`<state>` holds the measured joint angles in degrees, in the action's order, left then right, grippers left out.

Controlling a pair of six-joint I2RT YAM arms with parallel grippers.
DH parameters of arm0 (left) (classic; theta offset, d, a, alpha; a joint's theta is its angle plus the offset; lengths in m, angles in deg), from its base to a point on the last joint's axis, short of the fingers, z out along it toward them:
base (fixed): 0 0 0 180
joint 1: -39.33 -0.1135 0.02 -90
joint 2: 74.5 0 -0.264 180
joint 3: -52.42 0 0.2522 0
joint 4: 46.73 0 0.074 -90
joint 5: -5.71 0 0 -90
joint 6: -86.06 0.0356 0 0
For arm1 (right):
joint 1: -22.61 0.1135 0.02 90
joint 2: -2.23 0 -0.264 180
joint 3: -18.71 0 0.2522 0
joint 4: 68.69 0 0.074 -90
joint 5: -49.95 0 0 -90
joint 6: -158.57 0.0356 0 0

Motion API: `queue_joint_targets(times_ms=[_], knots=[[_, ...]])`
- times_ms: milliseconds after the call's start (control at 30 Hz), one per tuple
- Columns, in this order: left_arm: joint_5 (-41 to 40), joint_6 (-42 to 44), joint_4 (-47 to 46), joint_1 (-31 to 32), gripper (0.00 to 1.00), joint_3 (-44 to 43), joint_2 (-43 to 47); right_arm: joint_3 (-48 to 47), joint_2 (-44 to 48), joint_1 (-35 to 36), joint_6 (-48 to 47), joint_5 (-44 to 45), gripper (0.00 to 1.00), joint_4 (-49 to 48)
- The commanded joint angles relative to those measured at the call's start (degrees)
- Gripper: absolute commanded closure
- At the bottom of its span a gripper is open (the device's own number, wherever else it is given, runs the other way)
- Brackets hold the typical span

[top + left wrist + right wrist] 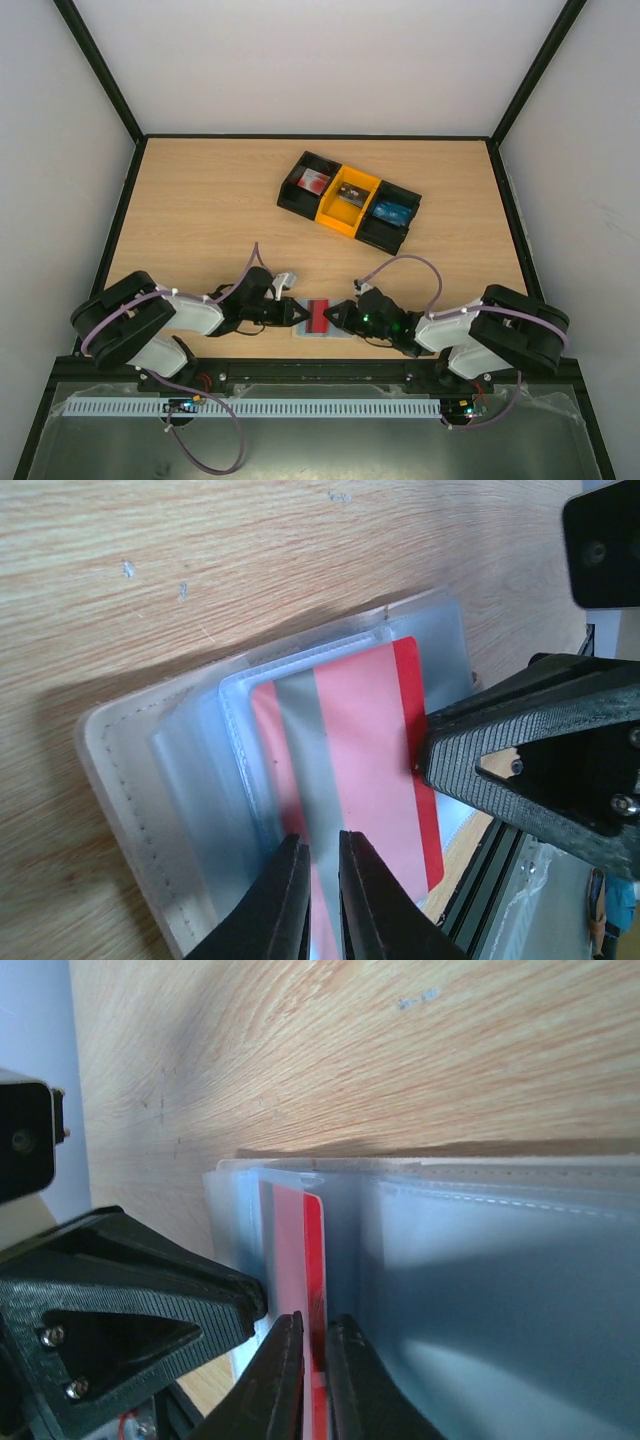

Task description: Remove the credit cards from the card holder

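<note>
Left gripper (322, 842): its two fingers are pressed nearly together. They seem to rest on top of the card holder (150, 780), with the card under the plastic there.
Credit card (350, 750): it is red with a grey stripe. Most of it sits inside the card holder and looks pale pink through the plastic. One long edge pokes out and shows bright red.
Card holder: it is see-through and pale grey, with more than one clear pocket. It lies flat on the table (250, 560). I cannot tell if more cards hide inside it.
Right gripper (315, 1322): it comes at the card holder from the side across from the left gripper. Its fingers are squeezed shut on the bare red edge of the card.
Tray (334, 216): it is black and yellow with three boxes, and it sits well away from the card holder, on the side far from the arms.
Step now: I think the right gripper should pull the card out while the left gripper holds the card holder in place.
What could go wrong:
- Only a thin edge of the card is held, so it may slip free.
- If the left fingers squeeze the card through the plastic, the card may stick.
- If those fingers hold too softly, the card holder may slide along with the card, maybe off the nearby table edge.
- Pulling upward could bend the card.
</note>
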<state>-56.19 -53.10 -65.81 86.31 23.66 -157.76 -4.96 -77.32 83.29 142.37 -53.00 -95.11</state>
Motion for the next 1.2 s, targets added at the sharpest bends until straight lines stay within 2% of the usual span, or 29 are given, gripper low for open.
queue_joint_targets(times_ms=[0, 300, 500, 733, 967, 1067, 1167], knots=[[-0.85, 0.57, 1.11, 0.21, 0.87, 0.82, -1.29, 1.1, 2.65, 0.29, -0.71, 2.06, 0.96, 2.52], [-0.27, 0.39, 1.21, 0.2, 0.87, 0.42, -1.3, 3.6, 8.4, 0.26, -1.47, 7.01, 0.98, 3.21], [-0.09, 0.08, 0.99, 0.25, 0.86, 0.49, -1.12, 2.78, 13.89, 0.25, -3.77, 8.65, 0.98, 9.36], [0.32, -1.06, 0.49, 0.19, 0.85, -0.23, -0.44, 2.27, 24.86, 0.24, -7.78, 13.95, 0.98, 18.46], [0.44, -2.45, 2.15, 0.21, 0.78, -1.61, 2.88, 3.89, 33.26, 0.27, -8.67, 17.06, 0.98, 24.01], [0.25, -2.58, 4.05, 0.19, 0.77, -2.65, 4.64, 4.56, 34.35, 0.27, -7.97, 16.94, 0.98, 24.01], [1.52, -3.85, 4.4, 0.28, 0.75, -3.38, 6.79, 6.32, 33.91, 0.29, -4.39, 13.84, 0.98, 17.77]])
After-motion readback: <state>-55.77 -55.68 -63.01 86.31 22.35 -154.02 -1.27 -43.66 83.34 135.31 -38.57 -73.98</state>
